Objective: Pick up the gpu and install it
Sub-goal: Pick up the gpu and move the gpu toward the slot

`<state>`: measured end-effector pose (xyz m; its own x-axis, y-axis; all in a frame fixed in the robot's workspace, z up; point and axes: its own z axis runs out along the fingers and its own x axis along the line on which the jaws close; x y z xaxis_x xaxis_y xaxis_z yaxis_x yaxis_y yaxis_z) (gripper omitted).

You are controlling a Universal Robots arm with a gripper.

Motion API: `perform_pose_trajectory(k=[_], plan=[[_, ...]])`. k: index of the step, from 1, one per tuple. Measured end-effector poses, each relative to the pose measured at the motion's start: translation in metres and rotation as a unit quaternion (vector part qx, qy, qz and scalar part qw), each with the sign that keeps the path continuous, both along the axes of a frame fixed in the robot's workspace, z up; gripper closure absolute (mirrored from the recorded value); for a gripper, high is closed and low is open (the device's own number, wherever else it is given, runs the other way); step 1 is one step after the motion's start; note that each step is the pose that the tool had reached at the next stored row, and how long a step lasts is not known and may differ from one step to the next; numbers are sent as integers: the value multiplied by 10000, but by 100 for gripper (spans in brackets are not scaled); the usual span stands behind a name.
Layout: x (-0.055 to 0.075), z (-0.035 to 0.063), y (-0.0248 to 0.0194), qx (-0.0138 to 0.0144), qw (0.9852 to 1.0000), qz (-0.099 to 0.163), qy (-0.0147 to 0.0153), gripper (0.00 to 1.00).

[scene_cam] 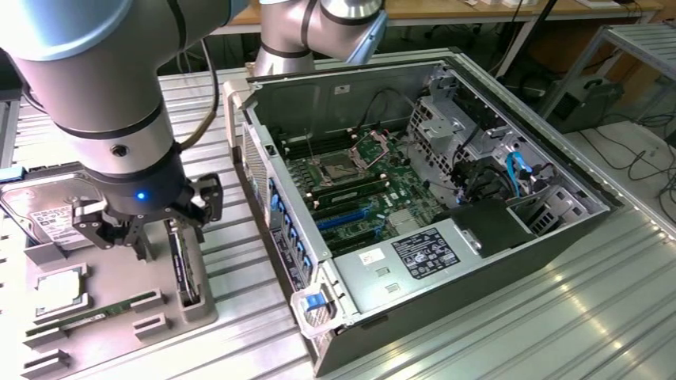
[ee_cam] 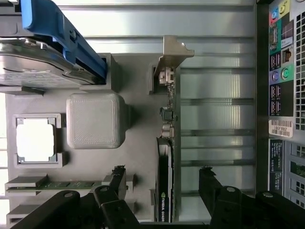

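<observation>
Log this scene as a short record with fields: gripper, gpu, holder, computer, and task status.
gripper: open, low over the gpu, one finger on each side, not gripping
gpu: stands on edge in the gray holder, metal bracket at one end
holder also carries: hard drive, processor, memory stick
computer case: side open, motherboard exposed, on the exterior view's right of the holder
task status: gpu not yet lifted

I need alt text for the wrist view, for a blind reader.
The gpu stands on edge in a grey parts tray, between the open jaws, which do not touch it. A hard drive and a processor sit in the same tray.
</observation>
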<state>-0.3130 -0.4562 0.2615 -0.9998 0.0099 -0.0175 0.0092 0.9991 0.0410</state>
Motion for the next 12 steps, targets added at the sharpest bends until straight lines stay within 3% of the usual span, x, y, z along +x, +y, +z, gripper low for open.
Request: perform_pose_trajectory(k=[12], plan=[[0, -107, -8, 0, 10000, 0, 0, 28]])
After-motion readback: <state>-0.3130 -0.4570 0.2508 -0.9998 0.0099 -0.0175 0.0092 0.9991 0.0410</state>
